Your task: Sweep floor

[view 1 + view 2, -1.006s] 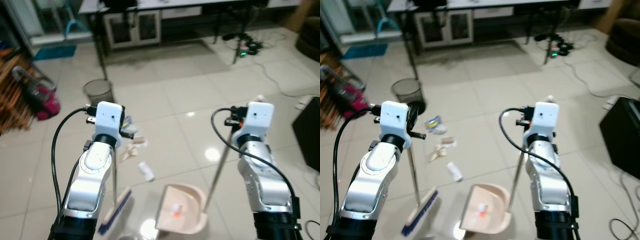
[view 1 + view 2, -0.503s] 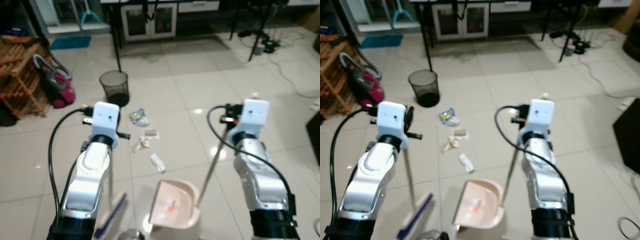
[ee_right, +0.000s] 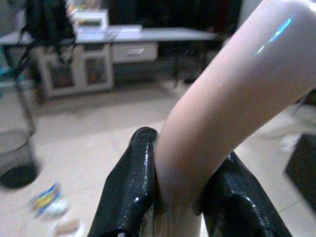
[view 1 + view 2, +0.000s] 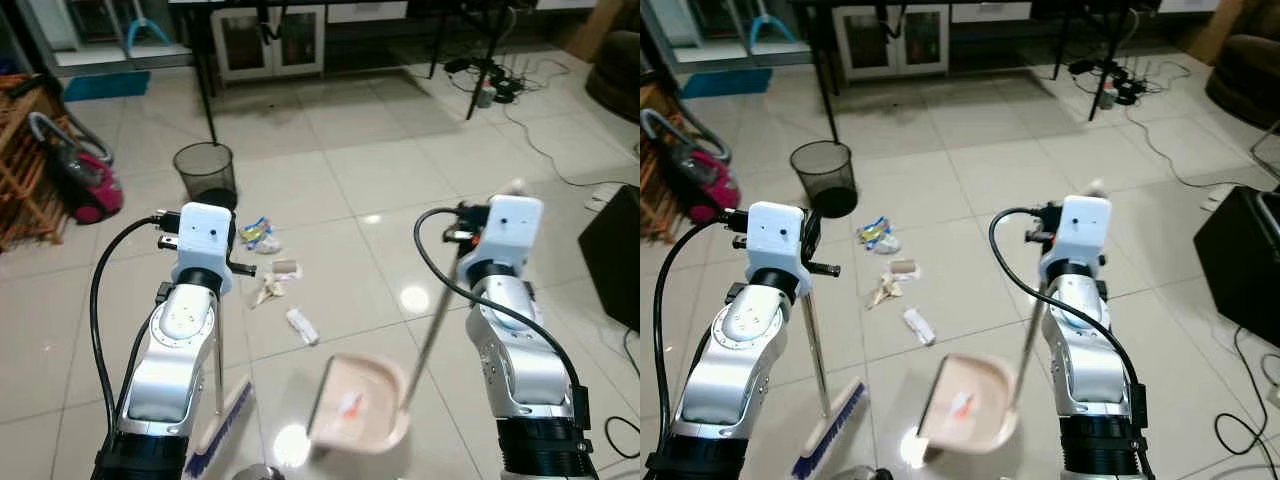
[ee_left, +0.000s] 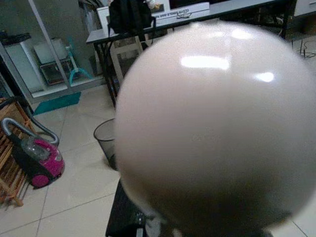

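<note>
Dustpan (image 4: pixel 965 405) is held by its long handle in the right gripper (image 3: pixel 180 197) — fingers clenched on the pink grip, pan tilted at lower centre, likely so the scrap inside stays put. Broom (image 4: pixel 825 425) is carried upright by the left gripper (image 4: pixel 805 262), head at lower left; finger state can't be told. Litter (image 4: pixel 890 278) lies mid-frame, unswept, just below the bin (image 4: pixel 822 175) — broom likely kept raised for the approach.

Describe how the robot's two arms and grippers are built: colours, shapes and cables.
Both arms are silver with rounded segments and black bases. Each ends in a white boxy wrist block, left gripper and right gripper, with a looping black cable. The right gripper's fingers are glossy black.
</note>
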Controlling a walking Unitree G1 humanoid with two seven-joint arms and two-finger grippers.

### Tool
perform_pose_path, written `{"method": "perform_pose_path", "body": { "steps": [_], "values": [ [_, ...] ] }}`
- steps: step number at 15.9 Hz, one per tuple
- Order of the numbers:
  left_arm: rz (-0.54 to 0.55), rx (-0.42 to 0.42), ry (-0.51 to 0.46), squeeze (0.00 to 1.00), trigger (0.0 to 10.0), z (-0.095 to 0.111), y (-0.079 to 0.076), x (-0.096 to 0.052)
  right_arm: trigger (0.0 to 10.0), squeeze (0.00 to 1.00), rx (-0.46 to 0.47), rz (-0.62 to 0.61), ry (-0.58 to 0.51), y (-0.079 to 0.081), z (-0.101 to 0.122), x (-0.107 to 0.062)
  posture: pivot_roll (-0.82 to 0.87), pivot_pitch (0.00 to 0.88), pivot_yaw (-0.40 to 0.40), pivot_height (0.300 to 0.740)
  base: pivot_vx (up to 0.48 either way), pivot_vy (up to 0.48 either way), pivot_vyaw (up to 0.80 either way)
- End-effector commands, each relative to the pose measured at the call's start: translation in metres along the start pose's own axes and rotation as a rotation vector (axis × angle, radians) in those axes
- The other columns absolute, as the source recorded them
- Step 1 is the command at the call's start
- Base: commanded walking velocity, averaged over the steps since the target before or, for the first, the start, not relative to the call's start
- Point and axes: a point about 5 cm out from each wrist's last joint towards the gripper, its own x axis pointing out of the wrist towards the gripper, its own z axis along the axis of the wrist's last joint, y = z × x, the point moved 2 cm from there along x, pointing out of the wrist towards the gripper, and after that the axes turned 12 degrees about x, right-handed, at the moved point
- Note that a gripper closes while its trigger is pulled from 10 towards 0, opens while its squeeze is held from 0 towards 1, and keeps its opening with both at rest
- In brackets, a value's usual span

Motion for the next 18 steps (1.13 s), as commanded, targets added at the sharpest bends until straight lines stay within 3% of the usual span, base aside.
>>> {"method": "perform_pose_path", "body": {
  "steps": [1,13,18],
  "values": [
    [0.028,0.006,-0.063,0.00,10.0,0.0127,0.0046,-0.0016,10.0,0.00,-0.015,-0.004,-0.124,0.0000,0.0245,0.0029,-0.02,0.049,0.006,0.740,0.281,0.000,0.00],
    [0.063,0.016,-0.095,0.00,10.0,0.0132,0.0083,-0.0012,10.0,0.00,-0.058,0.008,-0.168,0.0025,0.0182,0.0033,-0.01,0.018,0.017,0.740,0.319,0.000,0.00],
    [0.064,0.006,-0.097,0.00,10.0,0.0126,0.0072,0.0020,10.0,0.00,-0.060,-0.002,-0.177,0.0031,0.0182,0.0032,-0.01,0.019,0.026,0.740,0.356,0.000,0.58]
  ]
}}
